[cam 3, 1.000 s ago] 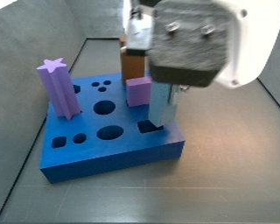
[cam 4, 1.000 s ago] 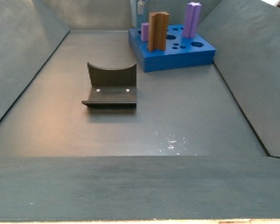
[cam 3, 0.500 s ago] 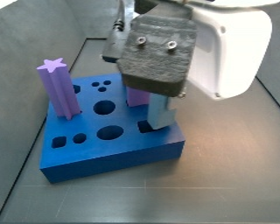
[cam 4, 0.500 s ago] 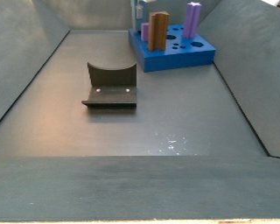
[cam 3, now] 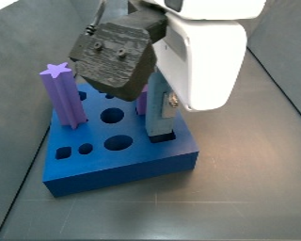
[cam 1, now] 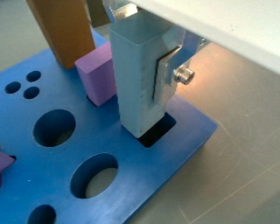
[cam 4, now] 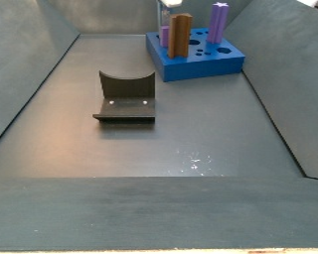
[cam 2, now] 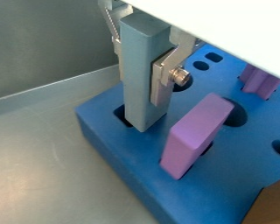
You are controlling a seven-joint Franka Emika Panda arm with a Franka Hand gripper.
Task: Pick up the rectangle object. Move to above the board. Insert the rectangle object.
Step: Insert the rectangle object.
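- At the board's (cam 1: 166,162) near corner, right of centre in a wrist view, my gripper (cam 1: 149,66) is clenched on the rectangle object (cam 1: 140,83); one silver finger (cam 1: 166,72) presses flat on its side face, and the opposite finger is hidden behind the bar.
- The rectangle object stands with its lower end just above the rectangular hole (cam 1: 164,133) at the board's edge; in a side view it (cam 3: 162,120) sits low and right of centre on the blue slab, mostly covered by my wrist.
- Its long axis runs up and down, close to square to the board's top. The lower end points at the hole, the upper end up between my fingers.
- Risk: the dark gap shows on only one side of the bar, so it may come down on the other edge. Pushing down like that could jam it or drag the board across the floor.
- Risk: if I let go before it seats, the tall slim bar could lean in the hole.
- Risk: the pink block (cam 1: 98,73) and brown block (cam 1: 67,31) stand just beside it; sideways drift could knock them.
- The purple star piece (cam 3: 63,94) at the left of a side view is well apart.
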